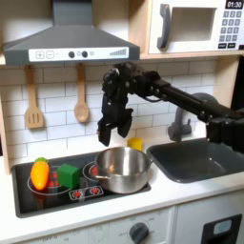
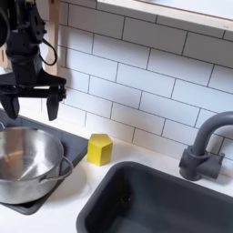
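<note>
One black gripper [image 1: 112,136] hangs in the air over the toy stove [image 1: 21,191] in the first exterior view. Its two fingers are spread wide apart and point down. Nothing is between them, so it holds nothing.

Right under it sits a shiny silver pot [image 1: 122,167] on the stove's right burner. In the second exterior view the gripper [image 2: 30,105] is above the back rim of the pot [image 2: 23,164], not touching it. The pot looks empty inside.

A small yellow block [image 2: 100,148] stands just beside the pot, between it and the dark sink [image 2: 136,196]. A grey tap [image 2: 205,146] stands behind the sink. On the first exterior view's left, an orange toy carrot [image 1: 39,173] and a green block [image 1: 69,175] sit close together on the other burner. A wooden spoon [image 1: 82,105] hangs on the tile wall.

I think this is a hovering step, with the gripper ready but not yet holding anything. Any grab from here calls for coming down first, with one finger on each side of the pot's thin rim, and then a gentle squeeze so the pot does not tip or slide
</note>
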You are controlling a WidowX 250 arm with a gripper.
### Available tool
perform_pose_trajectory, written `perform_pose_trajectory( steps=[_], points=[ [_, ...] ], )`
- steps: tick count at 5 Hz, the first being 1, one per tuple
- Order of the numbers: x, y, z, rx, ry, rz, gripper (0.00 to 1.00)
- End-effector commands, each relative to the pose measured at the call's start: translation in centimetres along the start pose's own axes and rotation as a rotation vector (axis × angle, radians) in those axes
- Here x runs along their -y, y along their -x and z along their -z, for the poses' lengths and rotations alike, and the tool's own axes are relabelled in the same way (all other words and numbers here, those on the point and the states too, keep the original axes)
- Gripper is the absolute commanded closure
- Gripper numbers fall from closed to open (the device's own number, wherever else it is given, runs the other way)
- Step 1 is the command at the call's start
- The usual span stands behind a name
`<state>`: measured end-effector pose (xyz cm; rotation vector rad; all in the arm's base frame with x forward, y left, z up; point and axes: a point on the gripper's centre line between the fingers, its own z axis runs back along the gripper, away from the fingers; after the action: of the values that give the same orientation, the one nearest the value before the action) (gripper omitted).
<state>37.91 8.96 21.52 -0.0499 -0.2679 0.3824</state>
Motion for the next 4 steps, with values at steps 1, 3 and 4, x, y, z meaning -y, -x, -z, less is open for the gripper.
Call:
perform_pose_trajectory(
  steps=[1, 3, 4],
  points=[
    [1.9, 0.6, 0.6, -0.019, 0.048, 0.051, 0.0],
    [3.7, 1.3, 0.6, -0.029, 0.063, 0.095, 0.0],
    [4.7, 1.4, 0.5, -0.03, 0.071, 0.12, 0.0]
  ],
)
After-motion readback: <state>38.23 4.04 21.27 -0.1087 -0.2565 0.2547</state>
